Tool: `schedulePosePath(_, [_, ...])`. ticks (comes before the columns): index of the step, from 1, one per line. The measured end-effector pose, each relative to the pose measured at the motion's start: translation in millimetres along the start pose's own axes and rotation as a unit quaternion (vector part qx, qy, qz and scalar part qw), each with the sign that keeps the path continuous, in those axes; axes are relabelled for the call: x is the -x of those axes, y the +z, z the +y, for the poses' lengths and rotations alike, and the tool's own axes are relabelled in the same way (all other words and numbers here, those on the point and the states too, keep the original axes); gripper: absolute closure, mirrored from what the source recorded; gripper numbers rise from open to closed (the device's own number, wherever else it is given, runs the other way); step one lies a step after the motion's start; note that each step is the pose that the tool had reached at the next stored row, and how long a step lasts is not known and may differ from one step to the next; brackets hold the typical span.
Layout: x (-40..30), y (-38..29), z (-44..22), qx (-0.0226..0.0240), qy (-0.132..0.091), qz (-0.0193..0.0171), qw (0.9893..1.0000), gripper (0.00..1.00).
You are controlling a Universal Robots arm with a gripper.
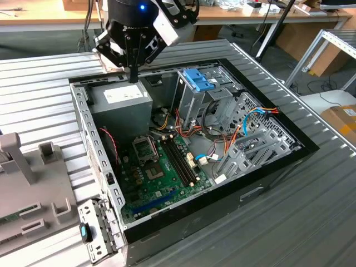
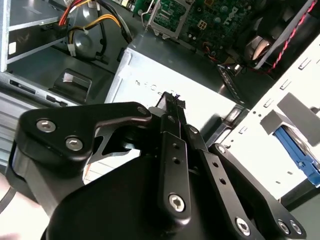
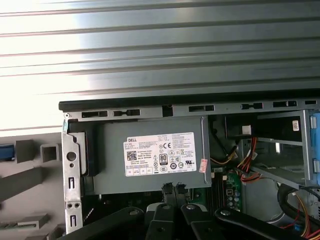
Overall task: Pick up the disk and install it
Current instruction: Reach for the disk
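Ribbed metal counter (image 1: 311, 211) with an open computer case (image 1: 261, 192) lying on it; pincer (image 1: 133, 73) clenched on nothing.

I have the pincer hanging just above the grey power supply (image 1: 119, 103) in one corner of the case, fingertips pressed together and empty, as both wrist views confirm. Disk (image 2: 296, 157) is outside the case. In the second wrist view its light blue carrier edge shows in the grey holder (image 1: 33, 194), which stands on the counter just beside the case wall, toward the counter's edge at the exterior view's left, apart from the pincer. Inside the case the green motherboard (image 1: 161, 172) lies exposed. Tall metal cage (image 1: 192, 100) with a blue latch (image 1: 198, 79) stands near the power supply.
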State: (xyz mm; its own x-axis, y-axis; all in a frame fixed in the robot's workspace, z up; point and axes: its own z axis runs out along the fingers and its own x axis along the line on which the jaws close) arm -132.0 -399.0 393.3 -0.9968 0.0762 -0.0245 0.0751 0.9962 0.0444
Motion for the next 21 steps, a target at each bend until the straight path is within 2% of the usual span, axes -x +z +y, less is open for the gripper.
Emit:
schedulePosePath(3, [-16.1,-0.5,-1.2,0.0,0.0,0.0,1.0,0.89])
schedulePosePath(4, [-25.3,-0.7,-1.9,0.0,0.0,-0.0001,1.0,0.89])
schedulePosePath(8, [-35.8,-1.0,-2.7,0.0,0.0,-0.0003,1.0,0.89])
schedulePosePath(9, [-41.6,-1.2,-3.1,0.0,0.0,-0.0005,1.0,0.89])
schedulePosePath(13, [-50.3,-1.4,-3.8,0.0001,0.0,-0.0006,1.0,0.89])
schedulePosePath(18, [-64.5,-1.8,-4.8,0.0001,0.0,-0.0007,1.0,0.89])
schedulePosePath(21, [-69.5,-1.9,-5.2,0.0,0.0,-0.0007,1.0,0.89])
